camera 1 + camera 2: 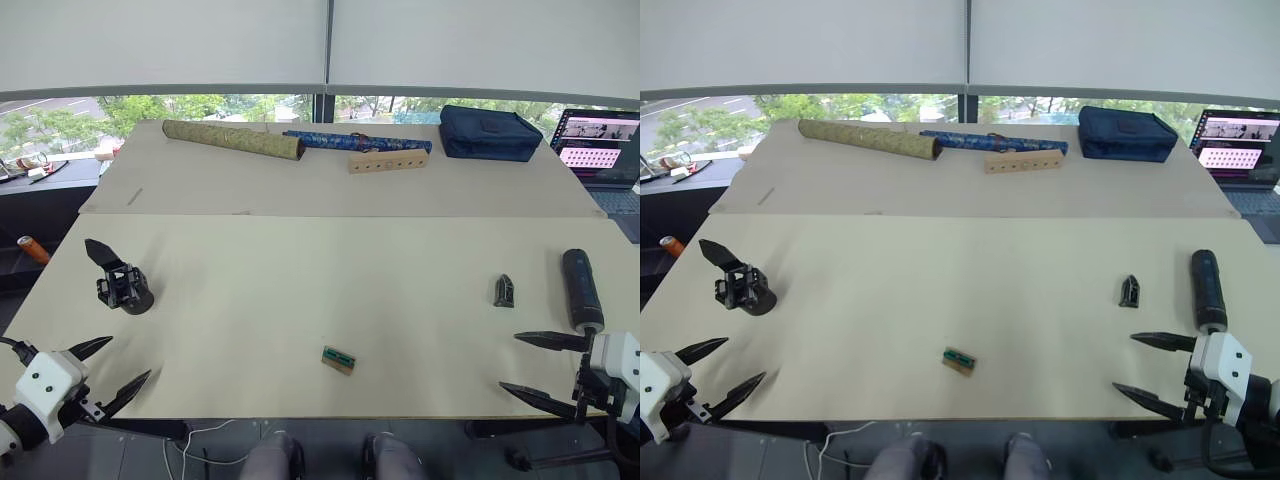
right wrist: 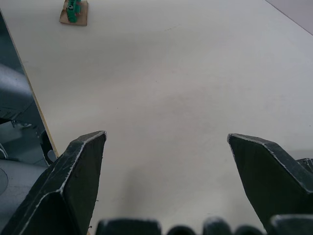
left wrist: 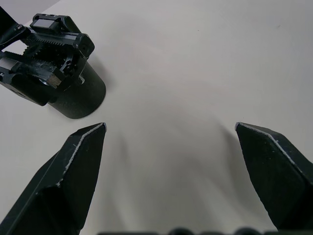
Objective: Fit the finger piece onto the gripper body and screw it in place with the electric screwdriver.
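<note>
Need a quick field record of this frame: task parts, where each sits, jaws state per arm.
finger piece: loose on the near table, robot's right side, left of the screwdriver, apart from it
gripper body: robot's left side of the table, pointed finger sticking up and away
electric screwdriver: lying at the right edge, just beyond the right gripper
left gripper: jaws open, holding nothing, near the gripper body
right gripper: jaws open, holding nothing
green-and-tan block: near edge, centre
progress: nothing picked up yet

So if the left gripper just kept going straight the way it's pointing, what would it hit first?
Probably nothing: the left gripper, open, points across bare table. The gripper body sits off to one side of that line, though depth is uncertain.
</note>
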Robot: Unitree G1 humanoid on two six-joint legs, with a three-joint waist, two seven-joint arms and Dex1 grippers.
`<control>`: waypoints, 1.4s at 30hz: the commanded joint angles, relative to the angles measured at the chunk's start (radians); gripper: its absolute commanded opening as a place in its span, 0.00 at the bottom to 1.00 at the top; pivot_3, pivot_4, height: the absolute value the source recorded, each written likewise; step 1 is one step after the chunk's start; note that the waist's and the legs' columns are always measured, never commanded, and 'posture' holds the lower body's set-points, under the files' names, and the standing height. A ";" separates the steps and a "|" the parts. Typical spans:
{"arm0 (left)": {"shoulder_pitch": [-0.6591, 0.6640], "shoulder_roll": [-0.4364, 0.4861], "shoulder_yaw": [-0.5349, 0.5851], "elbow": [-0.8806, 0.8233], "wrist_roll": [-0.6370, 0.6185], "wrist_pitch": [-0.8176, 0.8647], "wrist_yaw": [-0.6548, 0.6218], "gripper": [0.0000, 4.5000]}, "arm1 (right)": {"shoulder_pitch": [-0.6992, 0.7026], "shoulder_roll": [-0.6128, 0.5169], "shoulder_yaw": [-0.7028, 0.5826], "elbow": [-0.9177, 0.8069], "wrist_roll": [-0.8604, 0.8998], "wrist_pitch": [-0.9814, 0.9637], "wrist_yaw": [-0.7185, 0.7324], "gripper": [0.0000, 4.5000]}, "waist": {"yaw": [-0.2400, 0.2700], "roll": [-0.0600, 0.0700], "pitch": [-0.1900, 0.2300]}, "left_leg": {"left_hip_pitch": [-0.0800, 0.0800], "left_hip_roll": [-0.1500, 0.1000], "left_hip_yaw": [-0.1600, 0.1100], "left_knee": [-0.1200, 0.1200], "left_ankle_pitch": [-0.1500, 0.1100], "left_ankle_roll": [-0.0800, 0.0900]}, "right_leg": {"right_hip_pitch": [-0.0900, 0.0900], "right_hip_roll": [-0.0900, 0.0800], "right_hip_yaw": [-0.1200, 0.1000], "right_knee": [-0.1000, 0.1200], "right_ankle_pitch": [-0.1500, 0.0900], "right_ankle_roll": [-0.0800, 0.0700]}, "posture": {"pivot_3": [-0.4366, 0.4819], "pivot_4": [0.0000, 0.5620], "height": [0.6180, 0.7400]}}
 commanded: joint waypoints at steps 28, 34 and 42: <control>-0.083 -0.208 0.061 0.008 -0.143 0.157 0.240 1.00 | -0.258 0.302 0.254 -0.254 0.167 -0.036 -0.010 0.98 | 0.004 -0.002 -0.001 | 0.001 0.000 -0.001 0.002 -0.001 0.000 | 0.000 0.001 -0.001 0.003 0.000 -0.001 | 0.48 0.27 1.00; -0.243 -0.157 -0.040 0.126 -0.100 0.207 0.260 1.00 | -0.262 0.297 0.255 -0.219 0.165 -0.057 0.009 0.98 | -0.006 -0.003 -0.002 | 0.001 -0.001 0.000 0.002 0.001 -0.004 | 0.004 0.002 0.000 0.004 0.001 0.000 | 0.48 0.27 1.00; -0.424 -0.155 -0.098 0.323 -0.022 0.125 0.322 1.00 | -0.248 0.286 0.233 -0.214 0.163 -0.071 0.005 0.98 | -0.002 -0.003 -0.003 | 0.002 0.000 0.002 0.001 0.002 -0.006 | 0.003 0.002 0.000 0.005 0.001 0.001 | 0.48 0.27 1.00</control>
